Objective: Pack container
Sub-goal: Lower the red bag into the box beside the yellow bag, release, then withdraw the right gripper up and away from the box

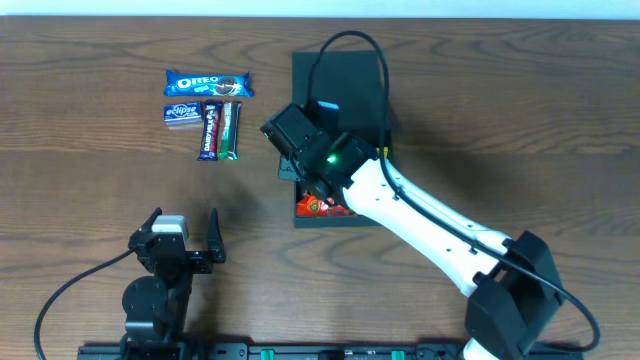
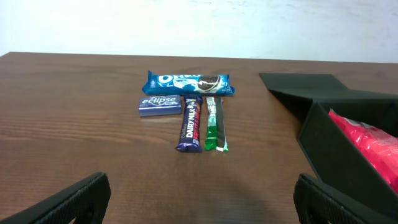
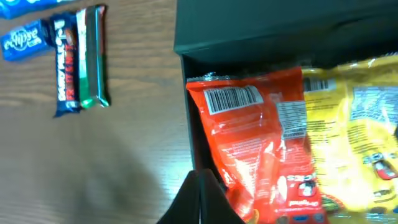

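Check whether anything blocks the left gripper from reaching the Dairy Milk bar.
Nothing visible does. Only bare table lies between the left gripper, jaws open, and the Dairy Milk bar. The container sits off to the right, out of that path.

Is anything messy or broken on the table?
No, nothing stands out. The Oreo pack, Eclipse box, Dairy Milk bar and green bar lie close together in a tidy group. The red packet and yellow packet lie inside the open container.
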`<state>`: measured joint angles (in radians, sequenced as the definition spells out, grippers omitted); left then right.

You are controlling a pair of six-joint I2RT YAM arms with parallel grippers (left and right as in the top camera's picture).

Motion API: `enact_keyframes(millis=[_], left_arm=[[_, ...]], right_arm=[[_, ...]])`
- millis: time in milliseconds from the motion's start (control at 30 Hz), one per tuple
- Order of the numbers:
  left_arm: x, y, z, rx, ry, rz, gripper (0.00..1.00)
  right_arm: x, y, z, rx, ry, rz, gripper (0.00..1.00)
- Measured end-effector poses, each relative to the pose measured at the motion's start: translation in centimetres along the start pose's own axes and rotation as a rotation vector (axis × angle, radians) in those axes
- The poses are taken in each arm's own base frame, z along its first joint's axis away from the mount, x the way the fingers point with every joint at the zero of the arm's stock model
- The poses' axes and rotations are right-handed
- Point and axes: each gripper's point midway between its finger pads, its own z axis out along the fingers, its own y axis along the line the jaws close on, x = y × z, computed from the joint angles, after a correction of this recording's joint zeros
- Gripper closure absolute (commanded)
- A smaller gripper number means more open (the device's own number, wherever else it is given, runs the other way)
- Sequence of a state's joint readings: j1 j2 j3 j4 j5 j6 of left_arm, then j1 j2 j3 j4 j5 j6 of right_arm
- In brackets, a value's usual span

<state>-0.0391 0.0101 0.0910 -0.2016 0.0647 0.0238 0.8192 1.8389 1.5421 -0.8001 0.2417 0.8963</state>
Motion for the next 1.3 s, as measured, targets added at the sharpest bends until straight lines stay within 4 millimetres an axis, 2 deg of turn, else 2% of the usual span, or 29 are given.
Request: enact_keyframes(millis=[167,300,633,833,967,1067,1167,1233,1300], left_arm=[[0.0,0.0,0.0,0.0,0.0,0.0,0.05],[0.0,0.0,0.0,0.0,0.0,0.0,0.05],[0.0,0.0,0.0,0.0,0.0,0.0,0.04],[0.0,0.0,0.0,0.0,0.0,0.0,0.05],[0.0,0.0,0.0,0.0,0.0,0.0,0.05],[0.0,0.0,0.0,0.0,0.0,0.0,0.05],[0.0,0.0,0.0,0.0,0.0,0.0,0.05],[0.0,0.0,0.0,0.0,0.0,0.0,0.05],[0.0,0.0,0.0,0.0,0.0,0.0,0.05]], right_arm=[[0.6,-1.9,1.0,0.048,0.029,-0.043,0.99],[1.3,-3.9,2.9,0.079,0.051,-0.053,0.99],[3.9,-4.0,8.4,0.06,0.113,-0.119,0.99],[3.8,-3.7,8.6,0.05,0.117,-0.145,0.99],[3.3,-3.3,8.3,0.032,0.126,-0.179,0.99],[2.6,-3.5,7.3,0.039,0.128,-0.197,0.99],[0.4,-4.6,4.1,0.05,0.086,-0.203,0.99],[-1.4,-5.9,1.5,0.058,0.053,-0.189,0.99],[-3.6,-8.0,-1.3,0.079,0.016,-0.155,0.99]])
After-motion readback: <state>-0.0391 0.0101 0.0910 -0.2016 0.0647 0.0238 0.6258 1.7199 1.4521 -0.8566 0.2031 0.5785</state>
